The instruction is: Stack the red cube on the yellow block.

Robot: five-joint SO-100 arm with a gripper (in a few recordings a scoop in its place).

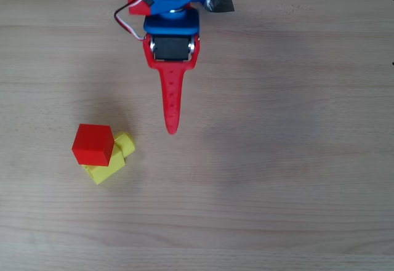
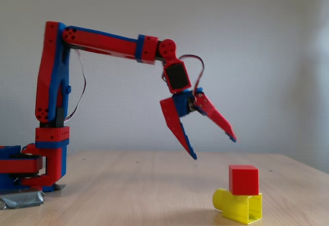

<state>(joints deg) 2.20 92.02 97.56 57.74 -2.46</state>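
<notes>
The red cube rests on top of the yellow block, which lies on the table with its round stud pointing sideways. My red-and-blue gripper hangs in the air above the table, apart from the stack. In the fixed view it is up and to the left of the cube, its jaws spread wide with nothing between them. In the overhead view it lies to the upper right of the stack.
The light wooden table spreads around the stack. The arm's base stands at the left of the fixed view, held down with grey tape.
</notes>
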